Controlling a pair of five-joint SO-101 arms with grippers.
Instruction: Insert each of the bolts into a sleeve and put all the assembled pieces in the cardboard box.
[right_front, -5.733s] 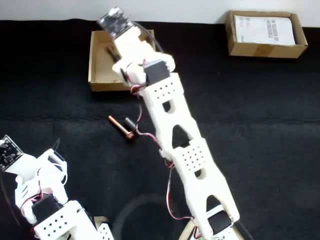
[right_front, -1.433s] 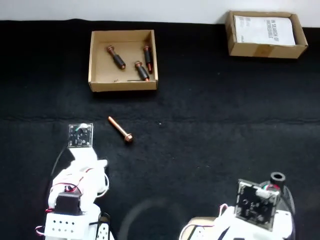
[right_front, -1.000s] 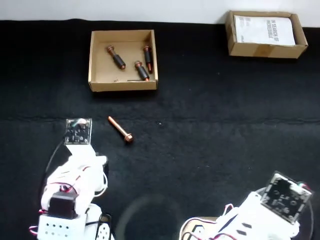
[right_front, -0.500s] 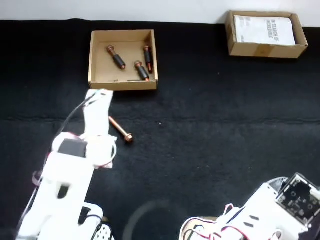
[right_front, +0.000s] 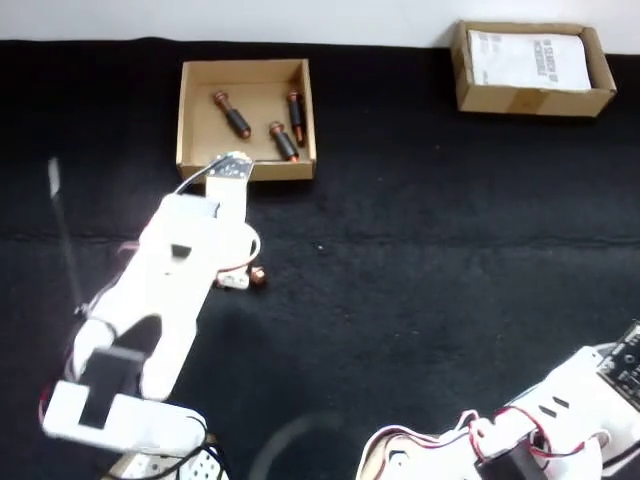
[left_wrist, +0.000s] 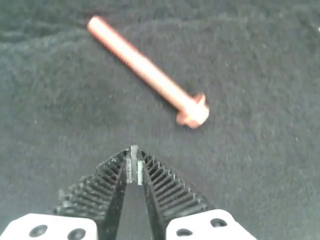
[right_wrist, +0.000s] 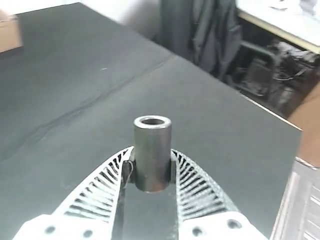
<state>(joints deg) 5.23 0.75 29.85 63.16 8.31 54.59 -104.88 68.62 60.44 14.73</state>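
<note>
Left pincer (left_wrist: 134, 167), closed and empty, hangs near the loose copper-coloured flanged bolt (left_wrist: 150, 75), upper centre on the black surface (left_wrist: 260, 60); open wide, straddle its shank. Right pincer (right_wrist: 151, 165) grips an upright dark metal sleeve (right_wrist: 152, 142).

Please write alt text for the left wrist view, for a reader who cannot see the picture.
A copper bolt lies loose on black cloth, its flanged head the end nearer the jaws. The left arm's jaws are shut and empty, short of the bolt and not touching it.
</note>
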